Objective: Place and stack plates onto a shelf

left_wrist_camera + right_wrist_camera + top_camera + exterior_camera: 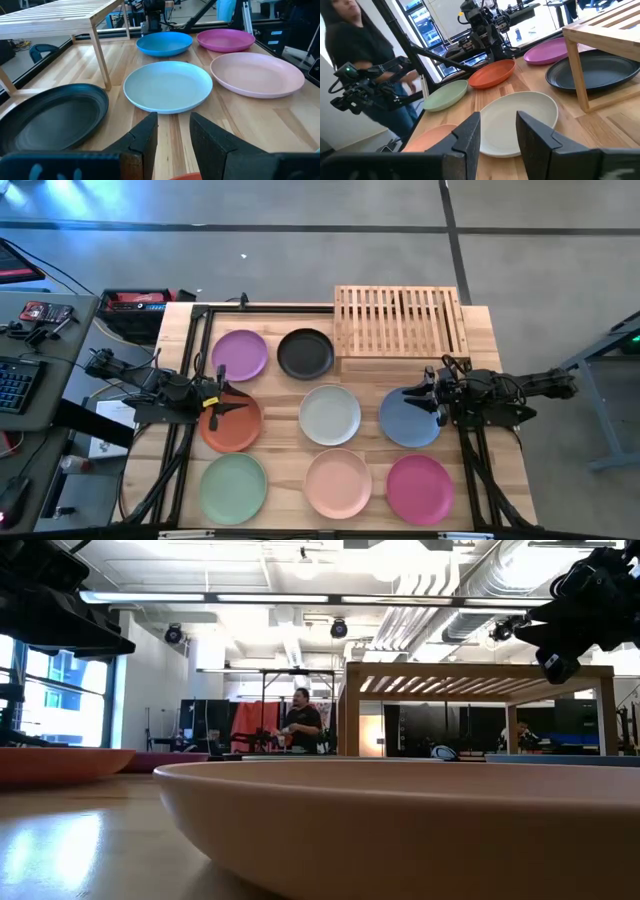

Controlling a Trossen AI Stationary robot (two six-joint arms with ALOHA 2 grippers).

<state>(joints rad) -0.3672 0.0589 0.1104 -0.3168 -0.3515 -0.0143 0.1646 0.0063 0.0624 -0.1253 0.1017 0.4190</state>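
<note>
On the table, both hands hover open over plates.

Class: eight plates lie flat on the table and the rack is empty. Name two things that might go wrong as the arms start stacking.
1. The left claw hovers open over the rust-orange plate; its shallow rim lies flat, so a grip may slip.
2. The black plate lies close beside the shelf; a plate carried low may strike the shelf's leg. The right claw waits open over the blue plate.

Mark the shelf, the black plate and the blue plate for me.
shelf (400, 320), high view, middle of its slatted top.
black plate (305, 353), high view, centre of its well.
blue plate (402, 422), high view, bare left part.
</note>
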